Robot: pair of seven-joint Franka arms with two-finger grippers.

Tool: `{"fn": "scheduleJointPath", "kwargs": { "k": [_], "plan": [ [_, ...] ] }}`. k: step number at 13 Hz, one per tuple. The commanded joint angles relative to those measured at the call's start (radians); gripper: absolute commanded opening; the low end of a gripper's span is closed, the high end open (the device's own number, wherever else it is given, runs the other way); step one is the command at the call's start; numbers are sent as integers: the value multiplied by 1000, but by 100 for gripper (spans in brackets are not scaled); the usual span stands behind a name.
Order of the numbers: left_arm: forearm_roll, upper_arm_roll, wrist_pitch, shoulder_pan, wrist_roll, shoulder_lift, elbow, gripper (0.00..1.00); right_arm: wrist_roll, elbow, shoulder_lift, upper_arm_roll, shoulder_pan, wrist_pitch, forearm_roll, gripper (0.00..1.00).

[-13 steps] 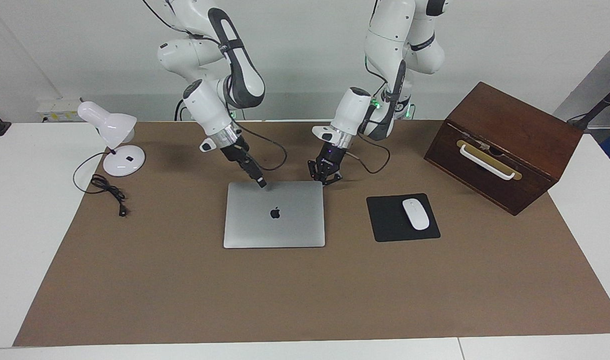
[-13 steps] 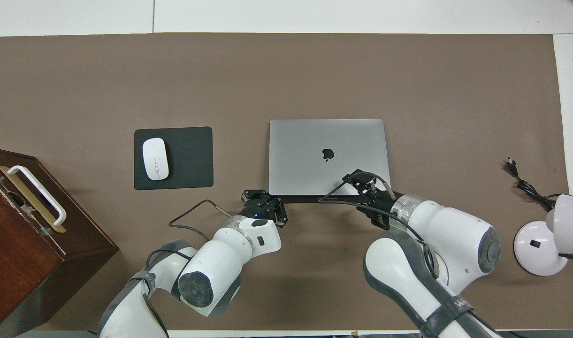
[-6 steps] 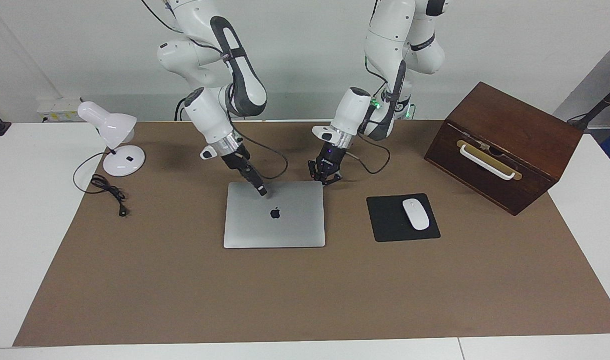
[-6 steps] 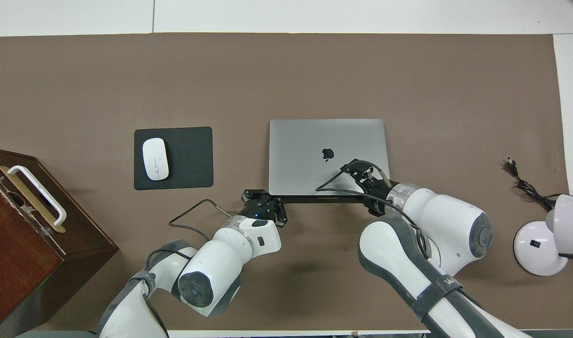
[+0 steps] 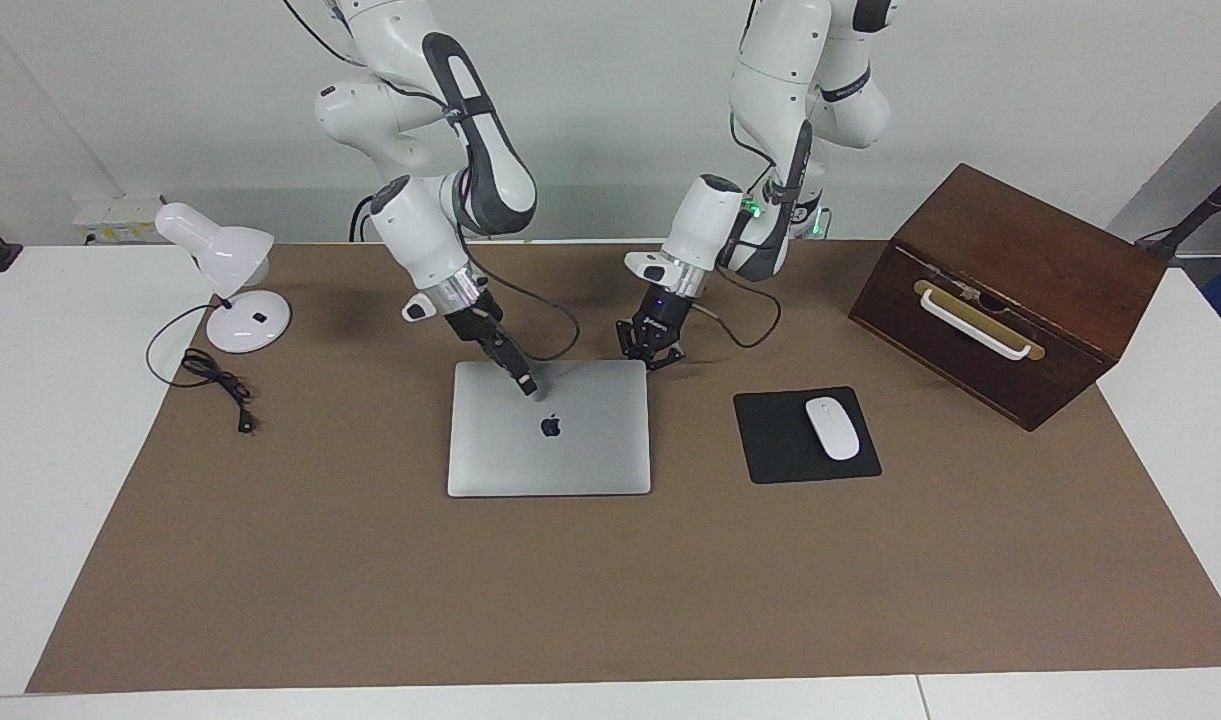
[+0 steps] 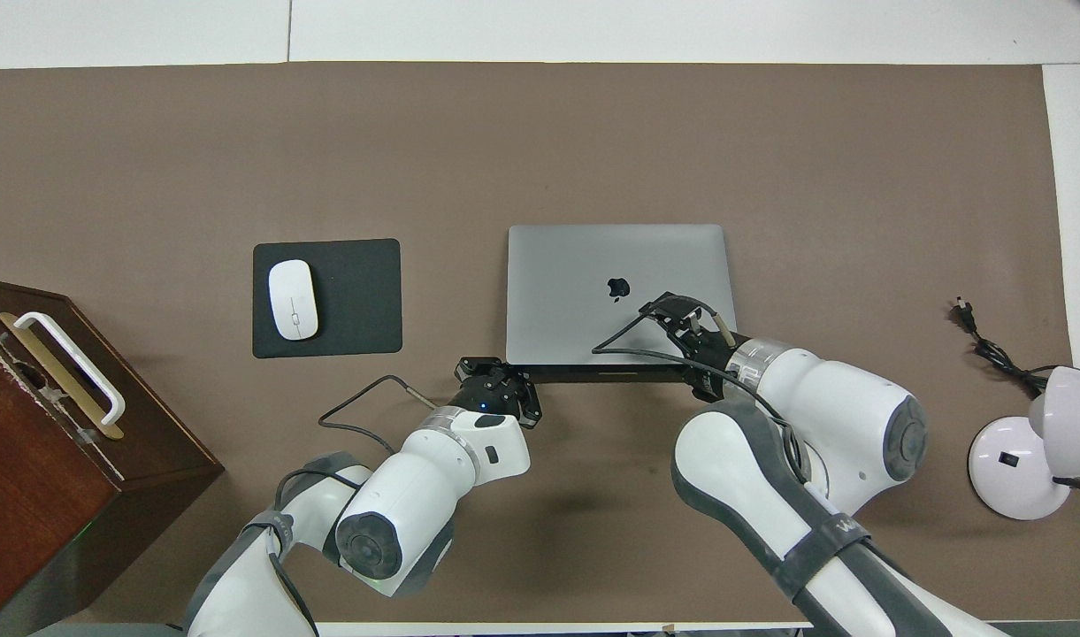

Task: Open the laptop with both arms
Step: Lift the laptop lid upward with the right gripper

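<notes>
The silver-grey laptop (image 5: 570, 450) (image 6: 575, 283) lies slightly open on the brown mat, its dark apple logo facing up. My left gripper (image 5: 652, 358) (image 6: 495, 389) is shut and sits low at the laptop's corner nearest the robots, toward the left arm's end of the table. My right gripper (image 5: 528, 387) (image 6: 672, 310) points steeply down with its fingers wide apart. Its tip is on or just above the lid, beside the logo, and it holds nothing.
A black mouse pad (image 5: 770, 450) carrying a white mouse (image 5: 832, 428) lies beside the laptop toward the left arm's end. A tilted brown wooden box (image 5: 1010, 290) with a white handle stands past the pad. A white desk lamp (image 5: 232, 290) and its cable (image 5: 215, 385) sit at the right arm's end.
My right gripper has slid from the lid's edge nearest the robots toward the logo. The left gripper and the laptop have stayed where they were.
</notes>
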Motion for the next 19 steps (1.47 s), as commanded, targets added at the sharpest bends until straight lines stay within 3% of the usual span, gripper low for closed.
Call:
{"fn": "scheduleJointPath", "kwargs": {
  "k": [1, 11, 19],
  "plan": [
    [-6, 14, 19, -5, 25, 47, 15, 0, -41, 75, 45, 9, 1, 55, 55, 100],
    [-6, 15, 19, -5, 30, 52, 19, 0, -44, 266, 131, 8, 0, 65, 64, 100],
    [-6, 14, 19, -5, 30, 53, 20, 0, -95, 415, 187, 6, -63, 48, 56, 100]
  ]
}}
